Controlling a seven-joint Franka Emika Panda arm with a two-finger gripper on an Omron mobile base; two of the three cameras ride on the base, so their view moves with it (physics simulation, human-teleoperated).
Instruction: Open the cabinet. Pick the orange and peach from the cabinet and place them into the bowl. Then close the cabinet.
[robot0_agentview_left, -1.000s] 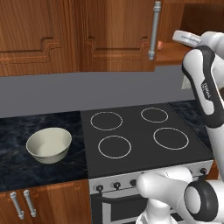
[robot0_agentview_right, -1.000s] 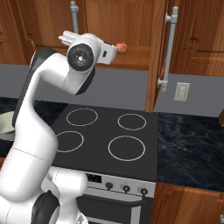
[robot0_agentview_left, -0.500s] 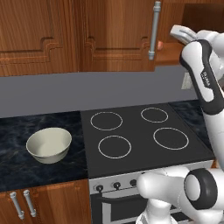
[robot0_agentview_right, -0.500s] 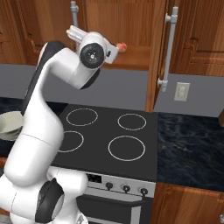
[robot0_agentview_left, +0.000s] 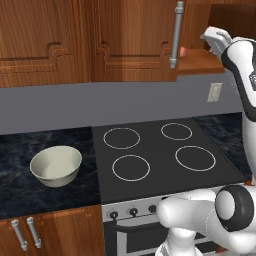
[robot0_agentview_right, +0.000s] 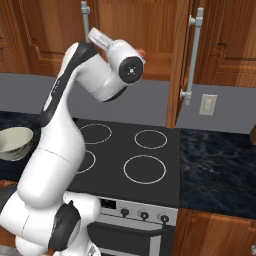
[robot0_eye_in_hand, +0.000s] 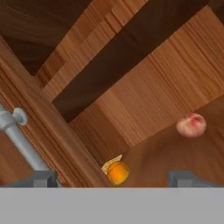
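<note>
The cabinet (robot0_agentview_left: 200, 60) stands open above the stove (robot0_agentview_left: 165, 155), its shelf (robot0_eye_in_hand: 175, 153) carrying both fruits. The pincer (robot0_eye_in_hand: 111, 177), jaws wide apart and empty, points into it: the orange (robot0_eye_in_hand: 117, 172) sits just ahead between the fingertips, near the shelf's door-side edge; the peach (robot0_eye_in_hand: 191, 125) lies deeper, off to one side. The bowl (robot0_agentview_left: 56, 165) waits on the bench (robot0_agentview_left: 30, 150), well apart.

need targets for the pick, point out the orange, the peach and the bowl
orange (robot0_eye_in_hand: 117, 172), hand view, middle of the fruit
peach (robot0_eye_in_hand: 191, 125), hand view, middle of its pinkish-red skin
bowl (robot0_agentview_left: 48, 176), left base view, outer wall near the front
</note>
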